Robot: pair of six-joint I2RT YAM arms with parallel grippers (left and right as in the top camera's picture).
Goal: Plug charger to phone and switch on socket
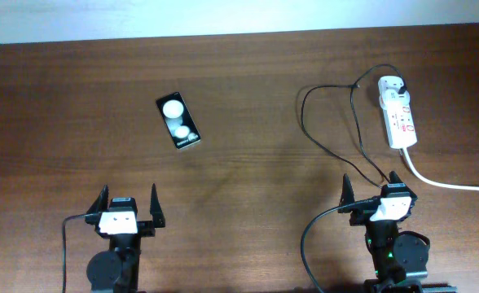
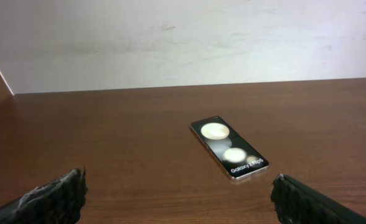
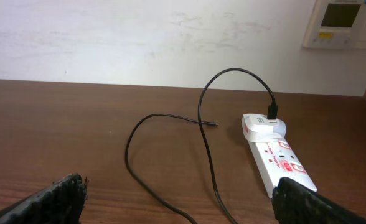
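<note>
- Charger: a long thin black cable (image 3: 201, 109) lies in loose loops on the brown wooden surface (image 1: 248, 163), right of centre in the overhead frame, between the strip and the right arm. One end enters a black plug (image 3: 272, 113) seated at the strip's far end. The small free plug (image 3: 215, 124) rests on the surface just left of the strip, crossed by another strand of the cable.
- Handling, as judged: the cable is light and limp and will trail behind any pull. The hold belongs just behind the small free plug, where it is stiff enough to steer.
- Phone: a small black rectangular smartphone with a glossy screen (image 1: 178, 120) lies flat and face up, upper left of centre, well apart from the cable. It is judged light, slick and likely to slide when a plug is pushed in. Brace it by the long edges, not the glass. Which end carries the port cannot be told.
- Socket: a white elongated power strip with red switches (image 1: 397, 114) sits in the upper right, its thick white cord (image 1: 451, 185) leaving by the right edge. The switch positions are too small to read, and the strip may shift under a press.
- Left end effector (image 1: 129, 189): fingers apart and empty, lower left, facing the phone.
- Right end effector (image 1: 370, 179): fingers apart and empty, lower right, above two cable strands. Whether it touches them cannot be told.
- Containers: none in view.
</note>
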